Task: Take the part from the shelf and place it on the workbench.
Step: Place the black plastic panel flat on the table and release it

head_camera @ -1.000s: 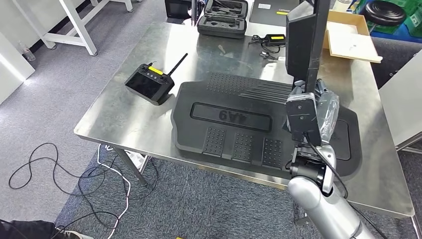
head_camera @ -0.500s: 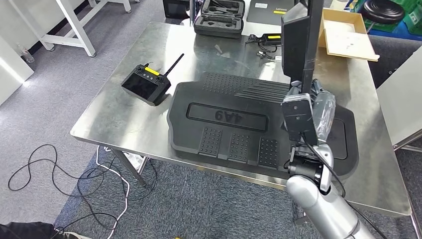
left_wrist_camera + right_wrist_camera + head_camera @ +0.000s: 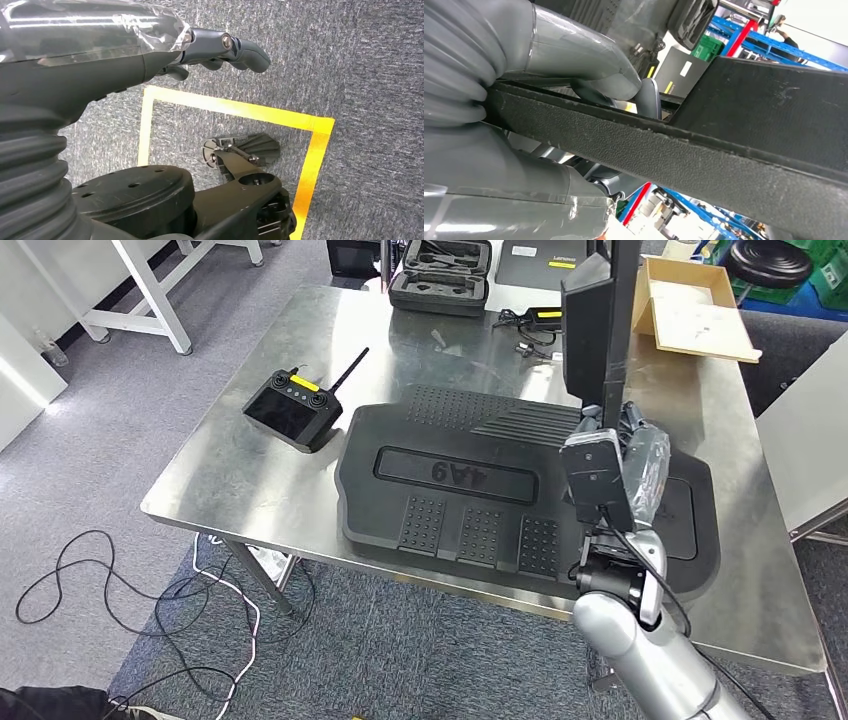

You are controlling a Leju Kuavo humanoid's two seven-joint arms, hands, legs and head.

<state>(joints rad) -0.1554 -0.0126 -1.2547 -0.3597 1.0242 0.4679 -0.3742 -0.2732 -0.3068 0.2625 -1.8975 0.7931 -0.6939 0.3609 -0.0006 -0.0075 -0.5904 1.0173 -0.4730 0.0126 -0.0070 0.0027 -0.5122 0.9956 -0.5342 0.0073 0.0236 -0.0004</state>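
While the right hand [image 3: 628, 455] stays above the near right part of the steel workbench [image 3: 250, 480], it grips a flat black part [image 3: 592, 325] that stands upright on edge, reaching from the hand up to the top of the head view. The part is held over the workbench, above the far right corner of the large black moulded mat [image 3: 450, 490] marked 4A9; whether its lower edge touches the mat cannot be told, since the hand and wrist camera hide it. In the right wrist view the part's rough black edge [image 3: 664, 150] runs across between the thick grey thumb [image 3: 584, 55] on one face and the darker fingers [image 3: 649, 97] on the other, so the fingers are clamped on it from both sides.

The left hand [image 3: 220, 47] hangs over grey carpet with a yellow tape outline [image 3: 305, 150]; its dark fingers are stretched out and hold nothing.

On the workbench's left part lies a black remote controller [image 3: 293, 410] with an antenna, well apart from the part. At the far edge sit an open black foam-lined case [image 3: 440, 275], a power adapter with cable [image 3: 535, 320], and a cardboard box [image 3: 695, 310].
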